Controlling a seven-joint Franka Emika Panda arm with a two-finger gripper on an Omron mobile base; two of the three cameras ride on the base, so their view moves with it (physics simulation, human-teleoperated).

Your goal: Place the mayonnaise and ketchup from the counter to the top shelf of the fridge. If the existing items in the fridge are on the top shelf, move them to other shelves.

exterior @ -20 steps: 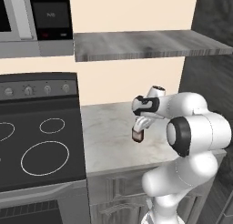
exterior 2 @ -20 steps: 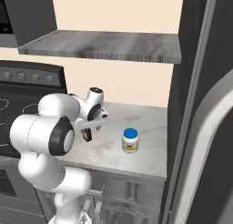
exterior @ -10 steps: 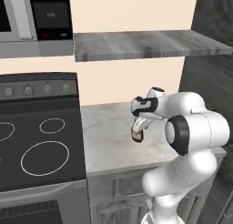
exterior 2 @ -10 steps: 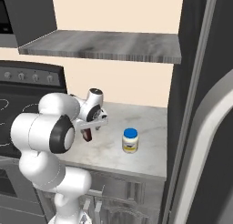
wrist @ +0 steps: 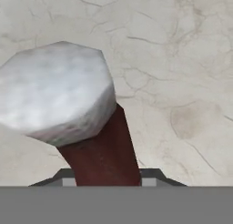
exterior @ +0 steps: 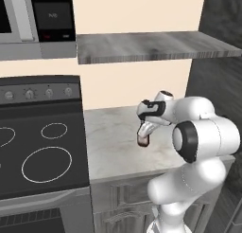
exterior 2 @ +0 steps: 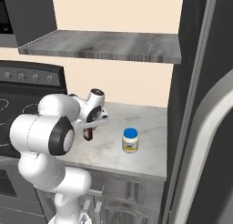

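Two condiments sit on the counter (exterior 2: 150, 127), and I have my gripper (exterior: 143, 135) down on the ketchup (exterior: 142, 140), which stands near the middle of the counter, between the stove (exterior: 38, 147) and the mayo (exterior 2: 130, 140). The mayo is well apart from it, toward the fridge (exterior 2: 207, 104). In the hand view the ketchup's white cap (wrist: 57, 91) and dark red body (wrist: 105, 155) rise right between the fingertips (wrist: 150, 175), which are pressed in against the bottle's sides, so I read it as pinched. A second ago the jaws stood wide around the same bottle; now they have closed on it, while the arm and both bottles have barely shifted. To do this well, I would lift straight up off the counter before swinging, keep the bottle upright, and go slowly, since the grip looks low on a smooth round body and could slip. The fridge door looks shut to me, so that needs sorting before placing.
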